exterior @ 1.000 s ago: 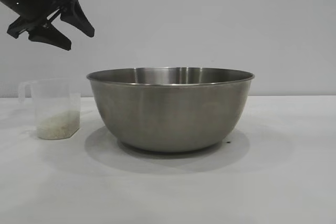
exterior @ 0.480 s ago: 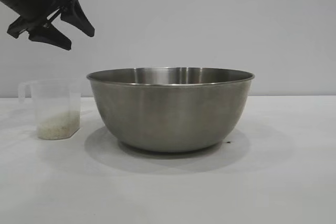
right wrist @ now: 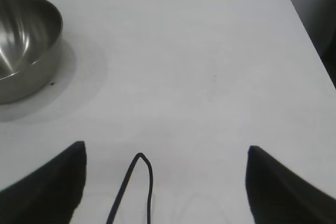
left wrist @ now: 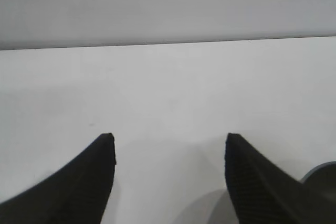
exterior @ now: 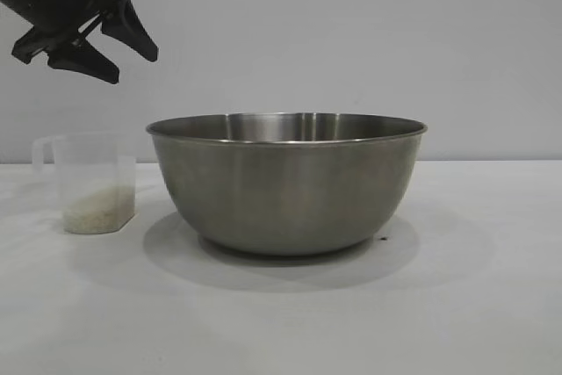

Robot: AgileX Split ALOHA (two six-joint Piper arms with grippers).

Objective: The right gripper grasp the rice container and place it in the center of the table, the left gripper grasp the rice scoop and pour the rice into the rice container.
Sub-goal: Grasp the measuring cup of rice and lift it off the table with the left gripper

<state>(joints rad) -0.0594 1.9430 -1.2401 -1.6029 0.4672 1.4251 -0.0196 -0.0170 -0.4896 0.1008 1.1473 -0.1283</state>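
step: bowl placement looks done; scoop pickup not yet begun
rice container [exterior: 286, 183]: big brushed-steel bowl, thin rolled rim, upright on the worktop [exterior: 492, 305], roughly mid-scene; nothing gripping it; inside not visible from the exterior view, the part seen in the right wrist view looks bare
rice scoop [exterior: 90, 183]: small clear plastic cup, loop handle on the side away from the bowl, upright, just beside the bowl, small gap, not touching
rice [exterior: 98, 210]: low white layer in the bottom of the scoop, none seen spilled
left pincer [exterior: 110, 48]: hangs high above the scoop, tilted downward toward the bowl, fingers spread fairly wide, holding nothing; left wrist view shows bare worktop between the fingertips and a sliver of bowl rim at the edge
right pincer [right wrist: 165, 179]: out of the exterior view; own wrist view shows fingers wide apart, nothing between them, well apart from the bowl; a thin black cable loop [right wrist: 137, 179] sits in front of it
next move (judgement): left pincer needs to come down to the scoop, line up on handle or cup wall, close, lift level, then tip over the bowl
risk (judgement): light plastic cup may slide or tip if nudged before the fingers close; thin wall may flex under grip
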